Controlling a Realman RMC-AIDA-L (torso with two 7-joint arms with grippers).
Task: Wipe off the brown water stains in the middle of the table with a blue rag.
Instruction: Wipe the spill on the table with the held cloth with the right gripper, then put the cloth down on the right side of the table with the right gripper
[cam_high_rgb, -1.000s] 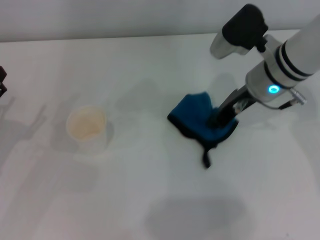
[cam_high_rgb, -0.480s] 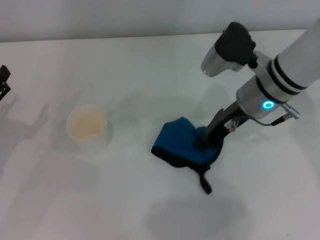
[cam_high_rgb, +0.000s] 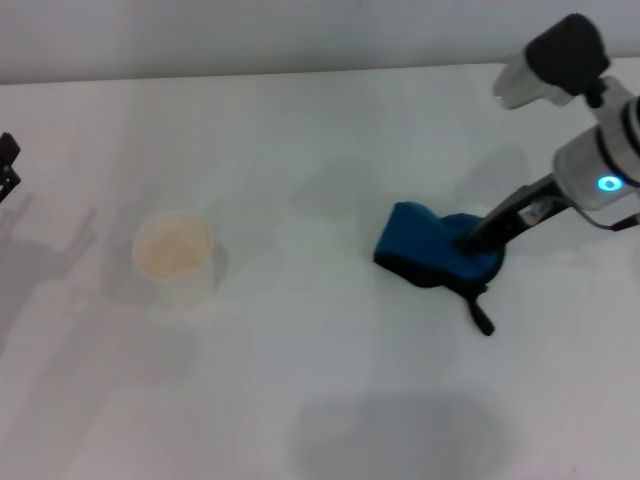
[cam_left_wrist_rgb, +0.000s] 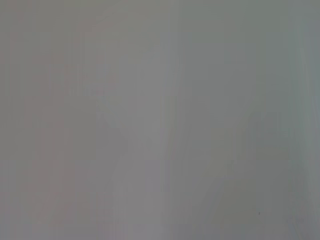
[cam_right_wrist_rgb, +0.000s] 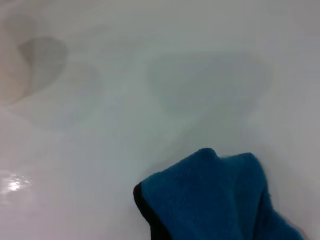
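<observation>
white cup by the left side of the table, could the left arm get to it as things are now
Probably yes. The white cup stands alone on the table with bare surface around it, and the left gripper is parked at that same edge. The right gripper presses the blue rag far off.

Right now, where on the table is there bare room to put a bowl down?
The table is bare between the white cup and the blue rag, along the far edge, and across the near side. It is crowded only on the right, where the right gripper presses the rag. The left gripper sits at the left edge.
</observation>
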